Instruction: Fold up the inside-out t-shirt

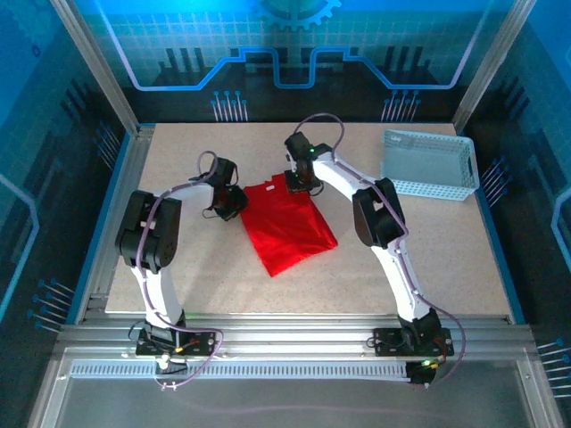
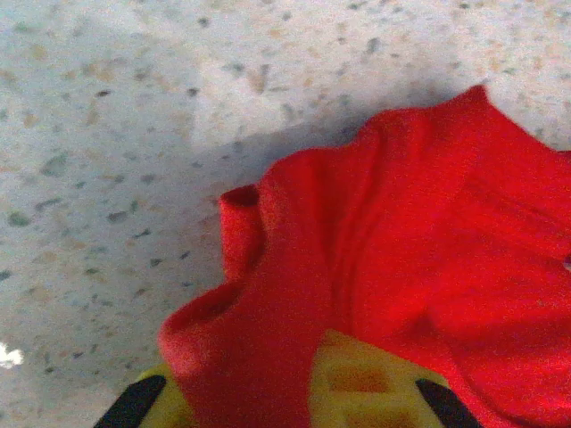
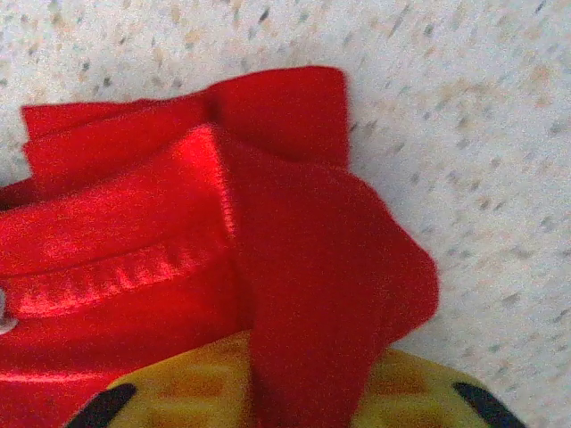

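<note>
Red t-shirt [image 1: 290, 230] lies mostly flat, well left of the white mesh basket [image 1: 428, 165]. Left gripper [image 1: 232, 210] clamped on the corner farthest from the basket. Right gripper [image 1: 300, 185] pinching the shirt edge nearer the basket.

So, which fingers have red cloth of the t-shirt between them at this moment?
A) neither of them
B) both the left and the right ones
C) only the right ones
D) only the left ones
B: in the left wrist view a fold of the t-shirt runs down between the left fingers, and in the right wrist view another fold runs down between the right fingers.
</note>
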`<act>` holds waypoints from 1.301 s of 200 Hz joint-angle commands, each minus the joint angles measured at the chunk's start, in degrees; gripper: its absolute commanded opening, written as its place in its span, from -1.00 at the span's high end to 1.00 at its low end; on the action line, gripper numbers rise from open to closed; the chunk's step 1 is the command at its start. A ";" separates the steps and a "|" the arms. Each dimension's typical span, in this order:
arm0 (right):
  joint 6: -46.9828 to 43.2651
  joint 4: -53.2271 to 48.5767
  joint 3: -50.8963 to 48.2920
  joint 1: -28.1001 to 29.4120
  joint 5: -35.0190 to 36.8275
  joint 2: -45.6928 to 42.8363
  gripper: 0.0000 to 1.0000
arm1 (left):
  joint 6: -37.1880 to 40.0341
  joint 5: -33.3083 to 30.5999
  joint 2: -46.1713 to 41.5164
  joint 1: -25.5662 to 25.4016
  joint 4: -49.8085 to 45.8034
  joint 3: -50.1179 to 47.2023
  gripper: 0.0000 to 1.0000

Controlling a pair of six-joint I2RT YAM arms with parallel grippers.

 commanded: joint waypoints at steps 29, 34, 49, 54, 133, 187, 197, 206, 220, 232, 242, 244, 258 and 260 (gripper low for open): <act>3.55 9.50 -16.07 -1.57 -10.81 -13.20 0.83 | -0.78 11.92 -1.58 -1.71 25.51 -7.10 1.00; 3.90 10.55 -17.36 -2.04 -11.56 -14.30 0.85 | -0.94 12.22 -2.58 -1.93 26.20 -7.78 1.00; 4.70 12.11 -19.62 -3.15 -13.36 -16.27 0.93 | 0.16 10.35 -6.55 -3.69 24.62 -8.92 1.00; 4.73 12.15 -20.00 -3.31 -13.44 -16.65 0.96 | 0.91 8.97 -7.83 -4.48 23.08 -8.98 1.00; 6.99 22.47 -31.39 -7.26 -17.46 -28.23 1.00 | 6.86 0.64 -22.90 -8.55 15.51 -12.28 1.00; 6.04 27.78 -36.81 -7.82 -20.90 -35.03 1.00 | 6.85 1.05 -24.97 -5.47 15.84 -14.02 1.00; 6.28 28.67 -37.68 -7.86 -20.79 -36.41 1.00 | 6.55 2.58 -24.77 -3.96 16.62 -14.10 1.00; 5.87 29.73 -38.21 -7.83 -20.82 -37.39 1.00 | 6.66 3.63 -24.58 -2.67 17.43 -13.93 1.00; 4.97 30.08 -37.74 -7.92 -19.95 -38.08 1.00 | 7.38 4.79 -23.90 -1.17 17.60 -12.01 1.00; 4.23 29.90 -35.93 -8.43 -20.23 -37.50 1.00 | 7.89 6.55 -22.60 0.01 18.13 -9.28 1.00; 3.73 29.42 -33.26 -9.02 -21.09 -36.28 1.00 | 7.94 8.08 -21.46 0.95 18.33 -6.61 1.00; 3.66 29.28 -32.59 -9.10 -21.31 -36.09 1.00 | 7.94 8.30 -21.25 1.09 18.46 -6.11 1.00; 3.27 28.24 -27.73 -10.09 -23.45 -33.91 1.00 | 8.01 10.27 -19.75 2.17 19.14 -2.27 1.00; 3.24 28.06 -26.86 -10.20 -23.77 -33.59 1.00 | 8.02 10.43 -19.61 2.32 19.03 -1.71 1.00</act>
